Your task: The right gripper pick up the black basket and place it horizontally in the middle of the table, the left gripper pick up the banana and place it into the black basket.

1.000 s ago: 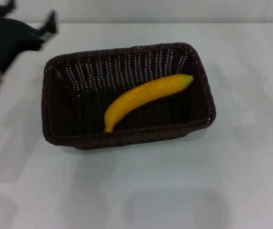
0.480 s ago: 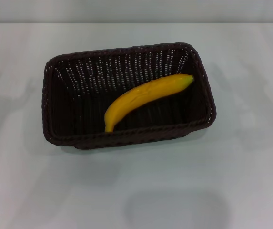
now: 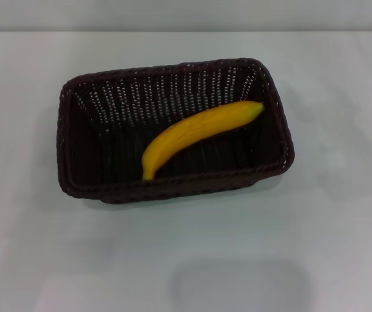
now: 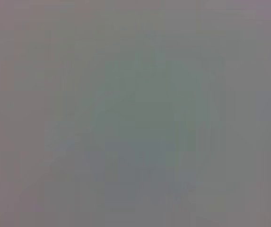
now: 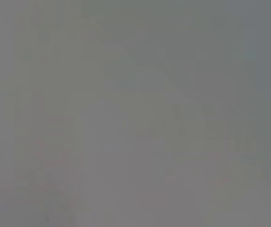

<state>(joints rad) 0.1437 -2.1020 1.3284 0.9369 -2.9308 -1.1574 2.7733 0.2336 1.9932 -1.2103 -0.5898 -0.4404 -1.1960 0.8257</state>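
The banana [image 3: 195, 132] lies diagonally inside the black basket [image 3: 82, 185] on the table [image 3: 341, 214].

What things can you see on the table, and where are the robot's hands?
black basket: one, very dark brown-black, lying lengthwise across the middle of the table.
banana: one, bright yellow, lying slantwise inside the basket, one end near the front wall, the other towards the back right corner.
table: one, plain white, under the basket.
left gripper: not in view; the left wrist view shows only a blank grey surface.
right gripper: not in view; the right wrist view is just as blank.
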